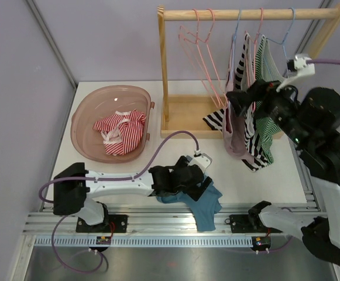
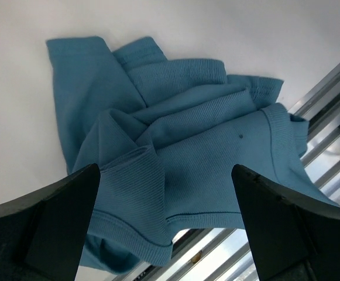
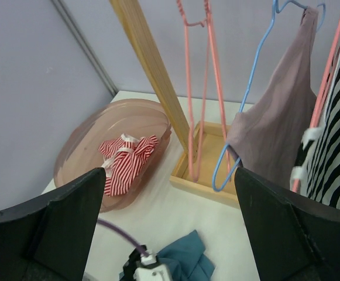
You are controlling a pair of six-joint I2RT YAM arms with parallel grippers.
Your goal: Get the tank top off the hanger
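Note:
A mauve tank top (image 3: 275,117) hangs on a blue hanger (image 3: 249,93) from the wooden rack; the hanger's lower left arm shows bare. From above, this top (image 1: 234,140) is the leftmost hanging garment. My right gripper (image 1: 240,99) is up beside it, and its wrist view shows the gripper (image 3: 170,222) open with nothing between the fingers. A teal top (image 2: 181,134) lies crumpled on the table at the near edge. My left gripper (image 2: 167,216) hovers open over it, seen from above at the left gripper (image 1: 196,172).
A pink basin (image 1: 85,111) at the left holds a red-and-white striped garment (image 1: 121,132). The rack's post (image 1: 164,70) and base tray (image 1: 187,120) stand behind. Bare pink hangers (image 1: 202,52), a black-and-white striped top (image 1: 253,126) and a green striped top (image 1: 269,129) share the rail.

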